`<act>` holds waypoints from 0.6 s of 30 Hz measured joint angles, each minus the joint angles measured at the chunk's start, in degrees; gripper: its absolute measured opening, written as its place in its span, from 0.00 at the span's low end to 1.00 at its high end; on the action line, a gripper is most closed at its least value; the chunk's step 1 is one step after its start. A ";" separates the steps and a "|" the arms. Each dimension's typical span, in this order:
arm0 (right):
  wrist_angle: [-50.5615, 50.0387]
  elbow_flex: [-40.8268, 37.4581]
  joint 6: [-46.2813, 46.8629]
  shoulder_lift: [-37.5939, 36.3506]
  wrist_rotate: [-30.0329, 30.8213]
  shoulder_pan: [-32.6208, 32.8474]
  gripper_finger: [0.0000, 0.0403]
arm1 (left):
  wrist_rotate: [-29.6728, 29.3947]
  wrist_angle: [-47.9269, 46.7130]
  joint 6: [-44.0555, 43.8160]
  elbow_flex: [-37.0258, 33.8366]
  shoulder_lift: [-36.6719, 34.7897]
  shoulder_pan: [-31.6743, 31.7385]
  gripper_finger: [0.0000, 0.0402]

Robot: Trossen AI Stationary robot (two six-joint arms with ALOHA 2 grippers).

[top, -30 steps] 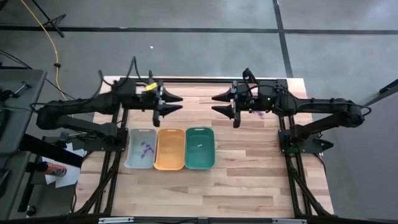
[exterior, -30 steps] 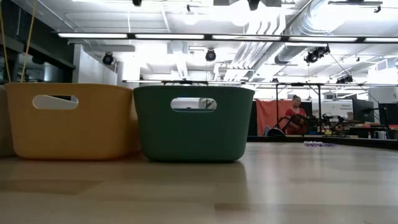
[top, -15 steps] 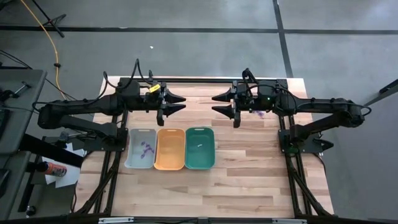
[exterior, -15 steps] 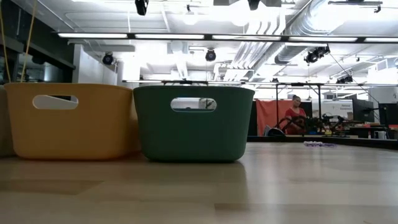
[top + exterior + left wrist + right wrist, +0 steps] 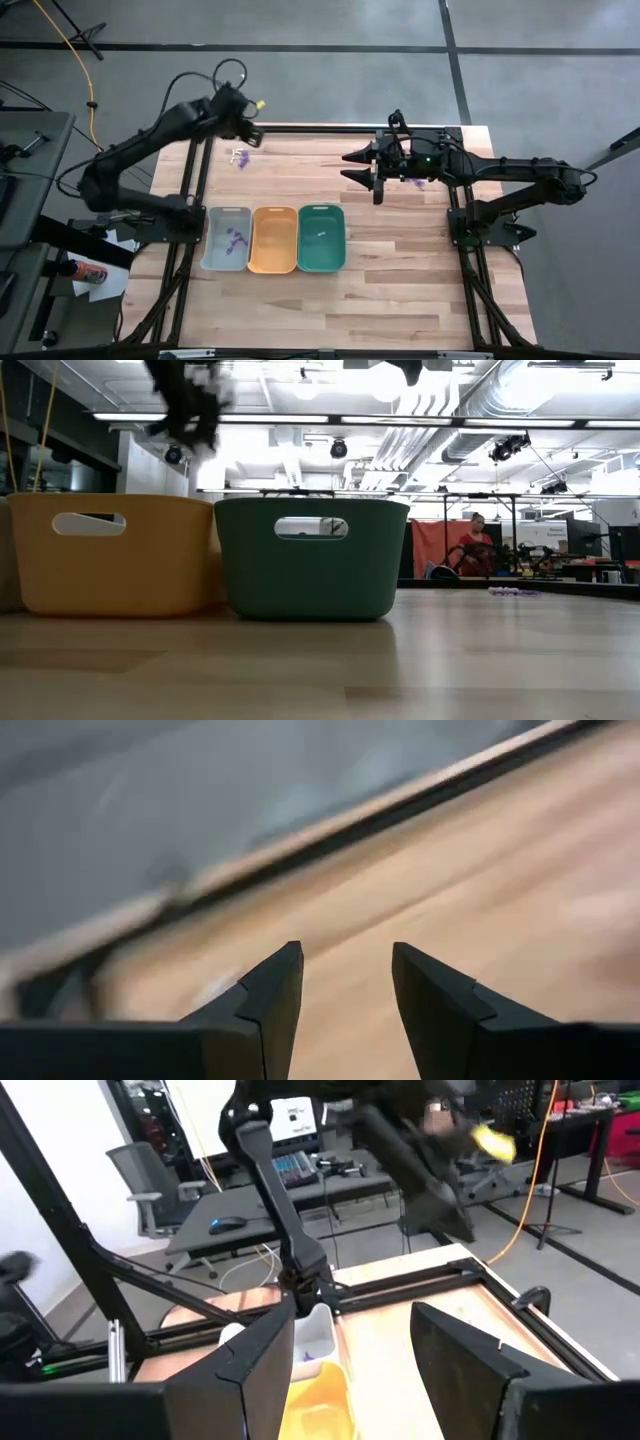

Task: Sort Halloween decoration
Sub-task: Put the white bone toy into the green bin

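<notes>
pieces: loose pieces (image 5: 239, 156) lie on the table (image 5: 400, 290) beyond the grey tray (image 5: 226, 239), near the far left edge, one white and one purple as far as can be told. More purple ones (image 5: 417, 182) lie well right of the teal tray (image 5: 321, 238), partly under the right arm. Purple bits (image 5: 236, 239) are already in the grey tray and a white one (image 5: 322, 233) in the teal tray; the orange tray (image 5: 273, 240) looks bare.
handling: judged very light and stiff, likely to skid or flip when nudged. Each is best pinched across its middle by the fingertips, coming straight down.
left gripper: the left gripper (image 5: 347, 988) is beyond the grey tray, over the far left corner; jaws apart, nothing between them.
right gripper: the right gripper (image 5: 357, 168) hangs beyond the teal tray, to its right; jaws apart, empty.
change: a second ago the left arm lay level beyond the orange tray, gripper facing the right one. It has swung back and left to the corner, baring the pieces it covered. The right arm and trays have not moved.
</notes>
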 joint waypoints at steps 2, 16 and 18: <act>-0.80 0.02 0.25 0.00 -0.02 0.00 0.49 | 0.61 -3.91 -0.70 -2.16 2.77 5.86 0.37; -4.86 0.04 0.44 0.00 0.00 0.02 0.49 | 1.24 3.72 -7.28 -14.61 19.78 16.48 0.37; -5.58 0.04 0.44 0.00 0.00 0.02 0.49 | 1.69 5.22 -7.31 -14.58 21.65 16.49 0.37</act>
